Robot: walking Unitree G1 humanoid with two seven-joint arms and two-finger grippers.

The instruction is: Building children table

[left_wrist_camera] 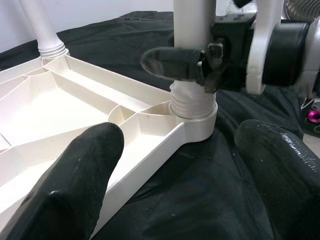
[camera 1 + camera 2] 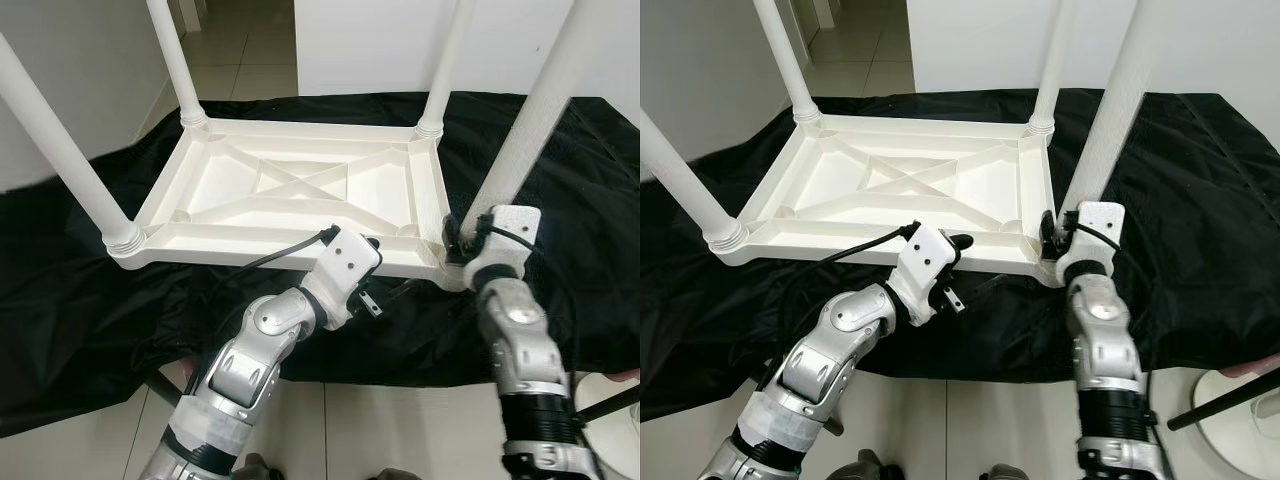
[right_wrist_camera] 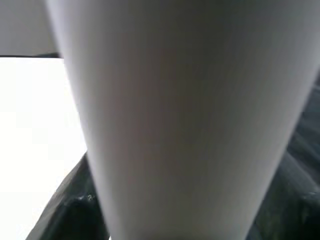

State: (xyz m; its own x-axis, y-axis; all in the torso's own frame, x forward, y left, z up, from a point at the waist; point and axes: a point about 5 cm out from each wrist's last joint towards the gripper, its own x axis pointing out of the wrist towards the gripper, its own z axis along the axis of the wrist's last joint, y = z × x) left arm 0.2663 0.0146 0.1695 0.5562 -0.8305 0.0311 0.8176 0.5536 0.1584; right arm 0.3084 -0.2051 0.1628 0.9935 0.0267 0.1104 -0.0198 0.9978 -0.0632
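Right pincer [image 1: 200,67] is at the base of the near right leg [image 2: 530,130], one black finger [image 1: 172,64] lying across the white tube just above its threaded collar; whether it is actually clamped on the leg I cannot tell. This looks like the last leg being seated in its corner socket, so the next move likely calls for a firm twist or a press down until the collar sits flush. Left pincer [image 1: 187,165] hovers beside the near rim, fingers spread apart, holding nothing, wrist bent in toward the corner. The upside-down children's tabletop [image 2: 300,190] lies on a black cloth [image 2: 60,300], all four legs standing upward.
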